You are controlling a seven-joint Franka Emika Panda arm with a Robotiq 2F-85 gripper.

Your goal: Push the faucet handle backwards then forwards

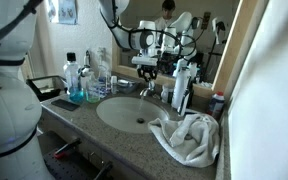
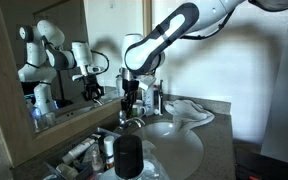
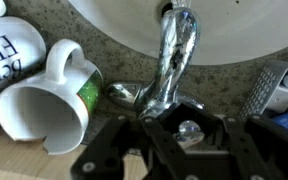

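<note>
The handle (image 3: 189,128) lies at lower centre of the wrist view, below the spout (image 3: 174,50) and by the gripper (image 3: 176,142); the jaws are slightly parted. To its left we count two mugs, a lettered mug (image 3: 4,45) and a tipped mug (image 3: 44,100). At the top is one basin (image 3: 234,20).

We note the faucet handle (image 3: 189,128) — shiny chrome. Counter (image 3: 114,62) speckled grey-brown, basin (image 3: 234,18) white; mug (image 3: 39,112) white w/ dark blue lettering — green patch.
</note>
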